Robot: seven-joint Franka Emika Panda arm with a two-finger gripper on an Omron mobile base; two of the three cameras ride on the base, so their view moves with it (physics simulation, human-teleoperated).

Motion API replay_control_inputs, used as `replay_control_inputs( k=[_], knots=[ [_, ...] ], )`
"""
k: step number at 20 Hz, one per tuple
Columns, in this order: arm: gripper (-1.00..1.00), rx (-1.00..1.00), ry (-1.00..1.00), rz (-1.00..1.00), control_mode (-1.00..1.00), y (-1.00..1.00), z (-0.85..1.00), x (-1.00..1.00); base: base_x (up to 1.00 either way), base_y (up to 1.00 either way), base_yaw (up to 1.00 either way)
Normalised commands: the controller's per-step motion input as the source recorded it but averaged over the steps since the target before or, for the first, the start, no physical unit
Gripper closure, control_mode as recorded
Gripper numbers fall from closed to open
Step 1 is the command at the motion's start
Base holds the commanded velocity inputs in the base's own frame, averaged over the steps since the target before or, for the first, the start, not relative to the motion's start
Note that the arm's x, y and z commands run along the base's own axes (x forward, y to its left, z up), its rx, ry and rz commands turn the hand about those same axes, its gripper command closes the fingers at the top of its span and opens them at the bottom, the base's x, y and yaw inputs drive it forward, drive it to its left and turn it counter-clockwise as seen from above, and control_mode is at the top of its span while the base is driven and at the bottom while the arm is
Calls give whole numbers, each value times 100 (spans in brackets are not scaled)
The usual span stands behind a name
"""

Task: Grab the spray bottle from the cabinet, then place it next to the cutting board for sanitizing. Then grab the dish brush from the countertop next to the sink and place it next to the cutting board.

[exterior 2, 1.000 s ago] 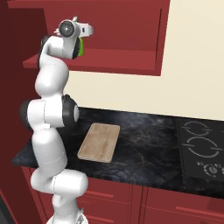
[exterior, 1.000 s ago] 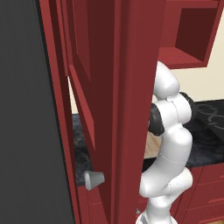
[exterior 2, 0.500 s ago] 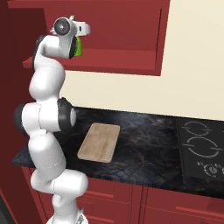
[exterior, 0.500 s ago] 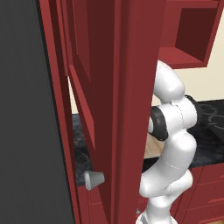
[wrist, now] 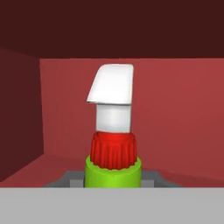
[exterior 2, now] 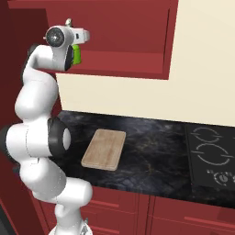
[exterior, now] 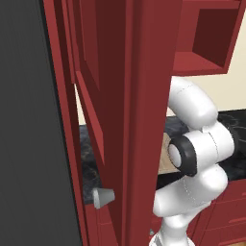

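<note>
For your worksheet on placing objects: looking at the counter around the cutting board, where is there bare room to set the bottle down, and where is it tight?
Bare counter lies between the board and the stove, and along its front edge. Left of the board, the arm crowds the space.

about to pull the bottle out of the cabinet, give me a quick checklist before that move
1. Spray bottle centred in front of the tool: ok.
2. Tool closed on the bottle: cannot tell; the fingertips are hidden in the hand view.
3. Bottle upright, nozzle up: ok.
4. Cabinet open, exit path free: ok in the right base view.
5. Open cabinet door stands close to the arm: not ok, watch the elbow.
6. Bare countertop beside the cutting board for the drop: ok.
</note>
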Motion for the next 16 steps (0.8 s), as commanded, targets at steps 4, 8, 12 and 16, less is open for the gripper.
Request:
replay_control_inputs(
  k=[4,8,12,16],
  knots=[
    [100,5,-13,0,-100,-1,-10,-68,0,0,0],
    [100,3,-20,0,-100,0,0,-64,0,0,0],
    [100,2,-14,0,-100,0,-19,-63,0,0,0],
    [100,1,-15,-1,-100,0,-26,-91,0,0,0]
  ],
)
